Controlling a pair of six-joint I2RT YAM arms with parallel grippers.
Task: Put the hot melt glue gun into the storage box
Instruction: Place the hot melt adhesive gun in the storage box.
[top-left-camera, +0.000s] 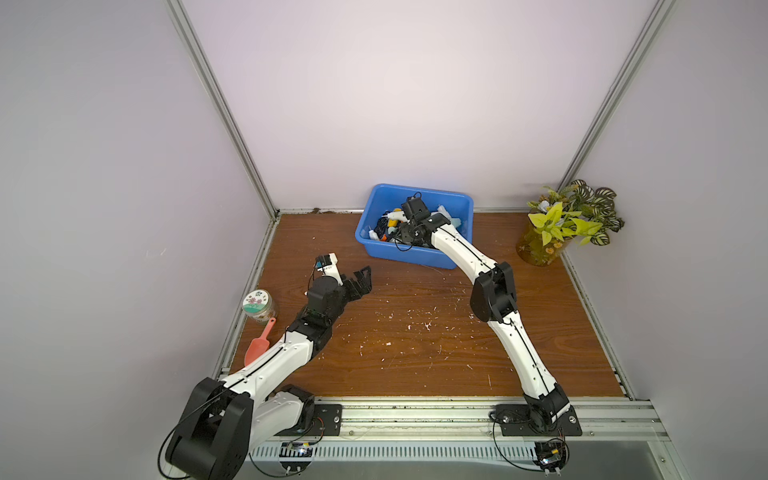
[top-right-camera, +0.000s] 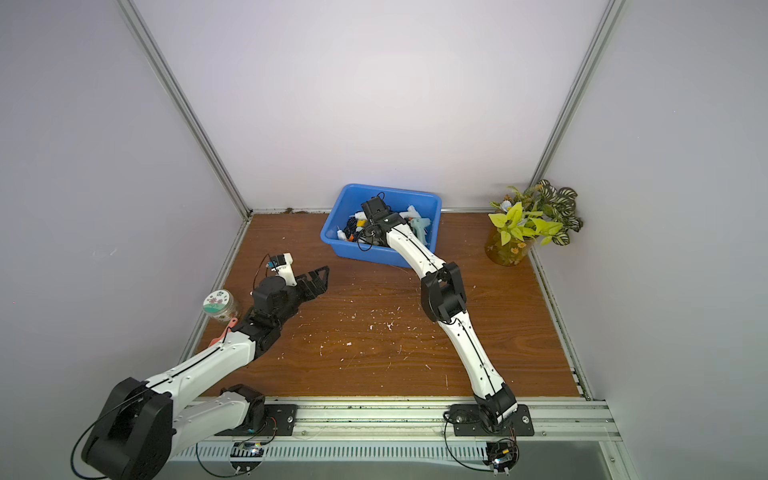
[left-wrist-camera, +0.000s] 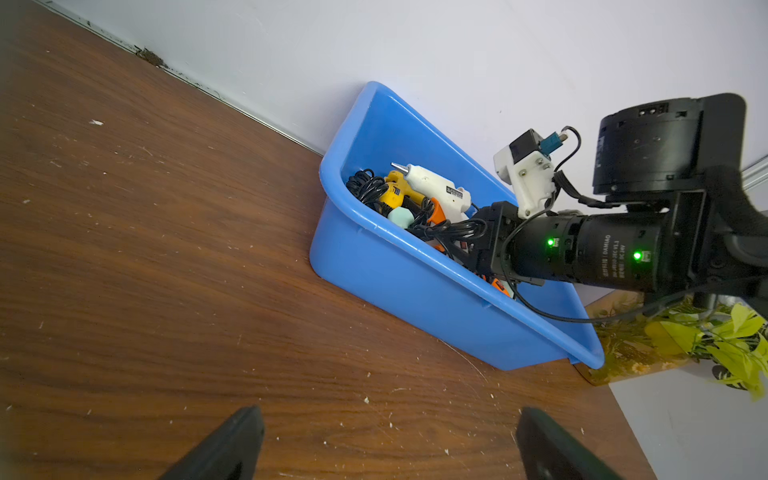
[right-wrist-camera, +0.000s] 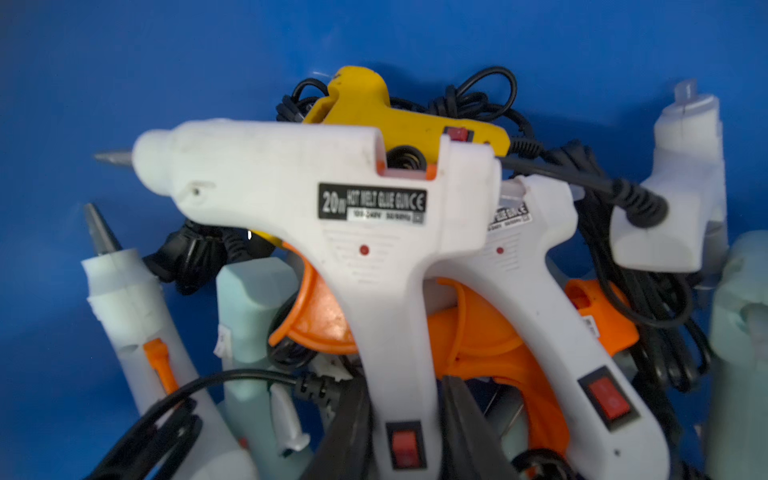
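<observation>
Wooden table (top-left-camera: 415, 365), back edge: my right gripper (right-wrist-camera: 401, 399) pinches the hot melt glue gun (right-wrist-camera: 291, 183) by its handle, low inside the storage box (top-left-camera: 395, 250) for a gentle release; left gripper (left-wrist-camera: 388, 422) gapes empty.

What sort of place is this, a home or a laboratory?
Probably a robot test cell, not a home: bare walls in aluminium framing, left arm and right arm bolted to a rail, a storage box of glue guns.
</observation>
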